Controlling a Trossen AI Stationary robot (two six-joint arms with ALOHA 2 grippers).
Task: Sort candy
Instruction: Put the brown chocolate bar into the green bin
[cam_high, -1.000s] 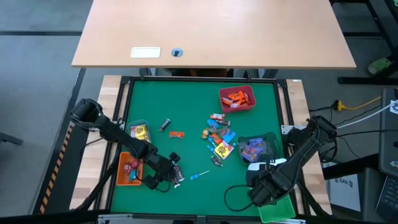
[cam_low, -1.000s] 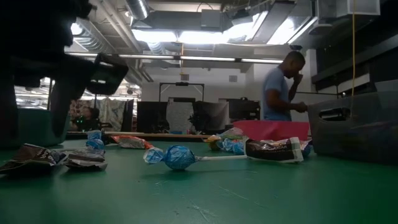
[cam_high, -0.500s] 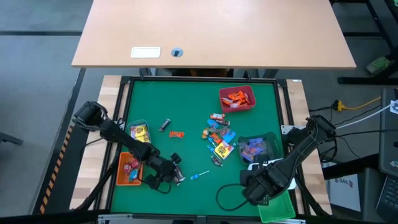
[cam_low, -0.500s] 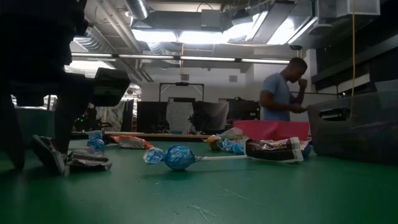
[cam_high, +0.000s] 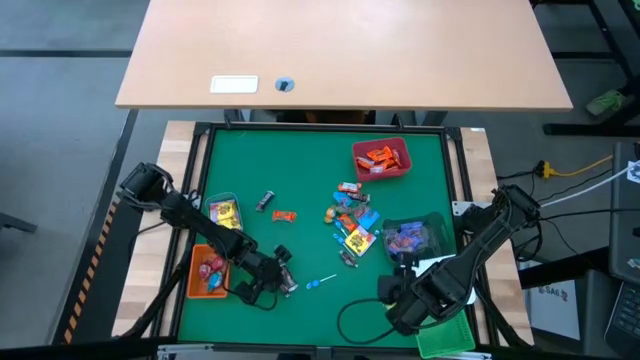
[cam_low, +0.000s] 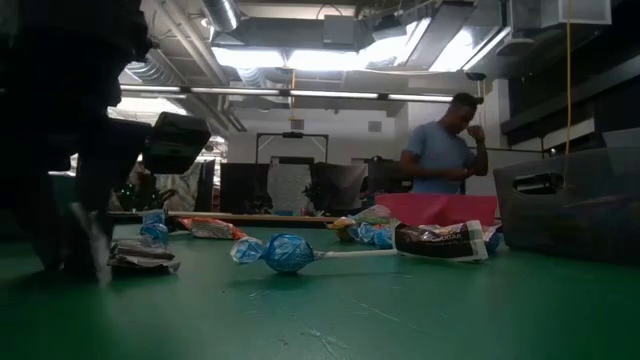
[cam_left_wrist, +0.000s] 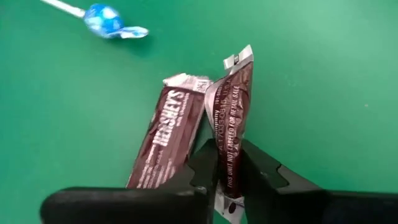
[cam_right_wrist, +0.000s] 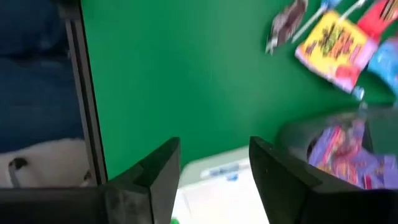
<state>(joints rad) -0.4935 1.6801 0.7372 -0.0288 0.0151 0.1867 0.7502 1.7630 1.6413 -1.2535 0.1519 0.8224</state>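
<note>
**Pinching a brown bar by the orange bin**

Pinching one dark brown chocolate bar (cam_left_wrist: 229, 134) edgewise between its two fingers, the left gripper (cam_left_wrist: 222, 177) sits low on the green mat (cam_high: 300, 320), just beside the orange bin (cam_high: 206, 272). A second brown bar (cam_left_wrist: 166, 134) lies flat on the mat, touching the held one along its side (its wrapper lettering shows in the left wrist view). Just past these two bars, farther from the orange bin, lies a blue lollipop (cam_high: 318, 283) on a white stick.

Farther still from the orange bin, near the mat's middle, lies the loose heap of candy (cam_high: 352, 225): yellow, blue, orange-red and dark wrappers, some touching. Between that heap and the orange bin sit a lone orange-red sweet (cam_high: 284, 216) and a small dark one (cam_high: 265, 201), apart from each other. Next to the orange bin stands a clear bin (cam_high: 222, 211) with a yellow sweet inside.

Well across the mat from the orange bin, a red bin (cam_high: 382, 158) holds orange-red sweets and a dark clear bin (cam_high: 412, 236) holds blue and purple ones. The right gripper (cam_right_wrist: 214, 168) hangs near that dark bin with its fingers spread and nothing between them, over a white bin (cam_right_wrist: 217, 186).
</note>
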